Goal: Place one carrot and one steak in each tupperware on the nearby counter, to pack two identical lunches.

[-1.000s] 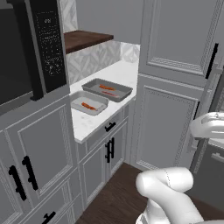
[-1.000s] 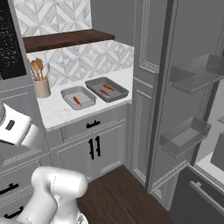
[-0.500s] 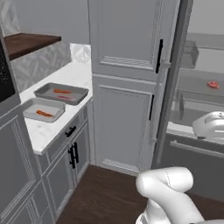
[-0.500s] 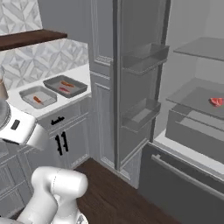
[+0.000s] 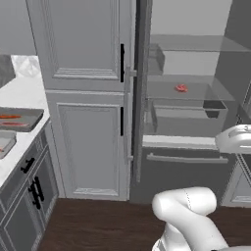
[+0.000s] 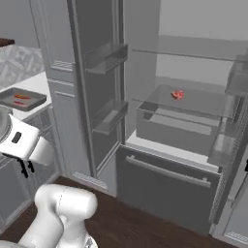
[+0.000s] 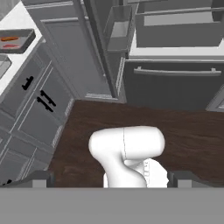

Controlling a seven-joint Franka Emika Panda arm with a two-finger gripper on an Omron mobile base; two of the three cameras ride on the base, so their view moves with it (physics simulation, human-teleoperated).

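In the hand view my gripper (image 7: 111,179) is open, its fingertips (image 7: 40,178) far apart and nothing between them; it faces the wooden floor and the open fridge. On the white counter (image 5: 27,95) at the left stands a grey tupperware (image 5: 30,122) with a carrot (image 5: 10,116) and a steak (image 5: 14,124) inside. That tupperware (image 7: 27,38) also sits at the hand view's top left, and in the right base view the tupperware (image 6: 34,102) is at far left. A second tupperware (image 5: 4,142) is cut off at the edge. Another steak (image 6: 178,95) lies on a glass fridge shelf (image 6: 203,104).
The fridge stands open, its left door (image 6: 99,82) with shelf bins swung outward. A grey drawer (image 6: 174,131) sits under the glass shelf, a freezer drawer (image 6: 169,186) below. A tall grey cabinet (image 5: 83,98) separates counter and fridge. Dark wood floor (image 7: 183,131) lies in front.
The whole picture has swung right: the base has turned from the counter toward the open fridge. The containers and their food have kept their places. The gripper stays open.
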